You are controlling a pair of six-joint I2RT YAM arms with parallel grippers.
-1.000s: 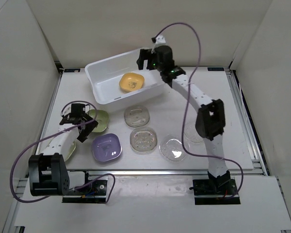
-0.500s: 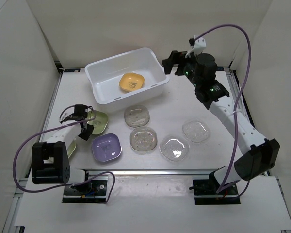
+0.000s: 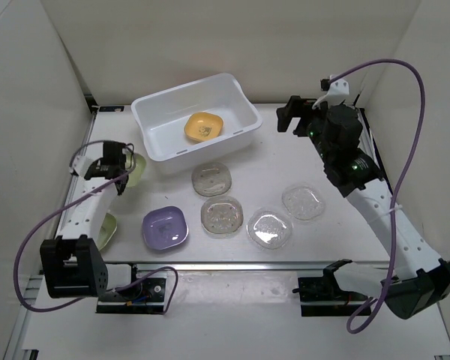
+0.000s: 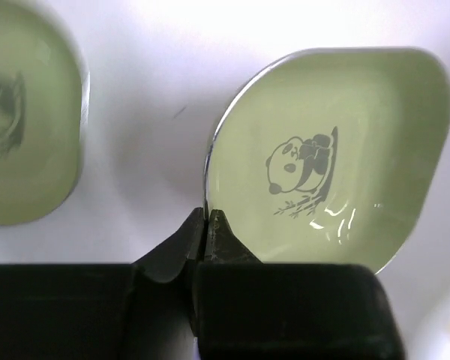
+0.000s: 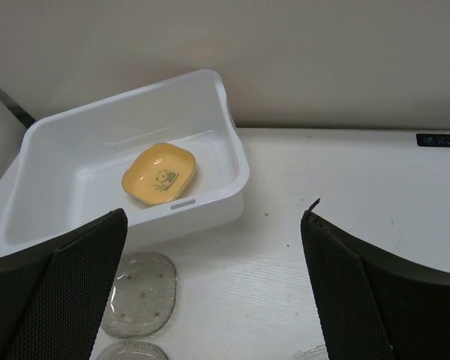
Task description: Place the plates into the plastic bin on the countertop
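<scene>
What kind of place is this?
Likely a robot test bench, not a kitchen: white walls box in the table, and two robot arms with purple cables stand at its edge.

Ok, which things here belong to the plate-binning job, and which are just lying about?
Part of the job:
- plastic bin, with the yellow plate inside
- green panda plate, pinched at its rim by the left gripper
- second green plate
- purple plate
- four clear plates
- countertop

Just there:
- purple cables
- metal rail
- white wall panels
</scene>
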